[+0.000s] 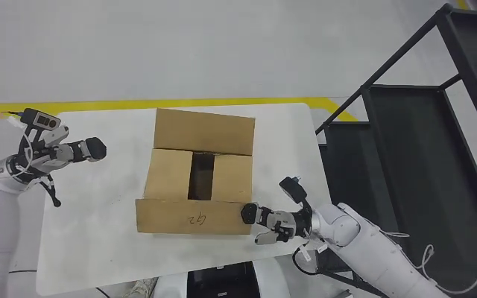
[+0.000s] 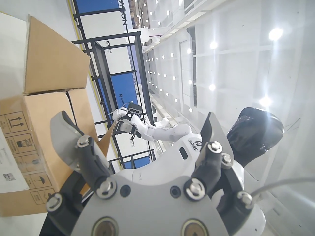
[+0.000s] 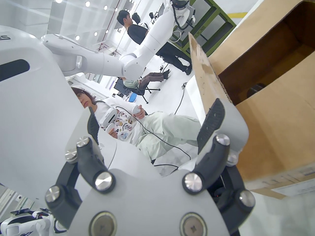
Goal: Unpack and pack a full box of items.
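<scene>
Right claw [image 3: 155, 115], spread wide and empty, at the near right corner of the cardboard box [image 1: 203, 131], one finger [image 3: 216, 121] just beside the front flap's edge; box mid-table [image 1: 97, 223], top flaps partly parted. Left claw [image 2: 136, 117], likewise wide open and empty, well apart from the box's left side.

box [image 1: 195, 216] | 2 inner flaps [image 1: 168, 173] cover the opening | only a narrow middle gap [image 1: 201, 176] open
</scene>
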